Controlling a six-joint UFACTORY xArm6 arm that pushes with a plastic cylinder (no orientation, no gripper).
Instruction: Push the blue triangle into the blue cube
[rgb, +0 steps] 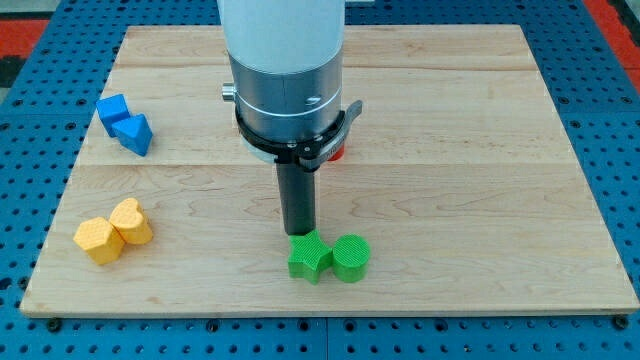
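The blue triangle lies near the view's left edge of the wooden board. It touches the blue cube, which sits just up and left of it. My tip is near the board's bottom middle, far to the right of both blue blocks. It stands right above the green star, touching it or nearly so.
A green cylinder sits against the star's right side. A yellow hexagon and a yellow heart lie together at the lower left. A red block peeks out behind the arm's body.
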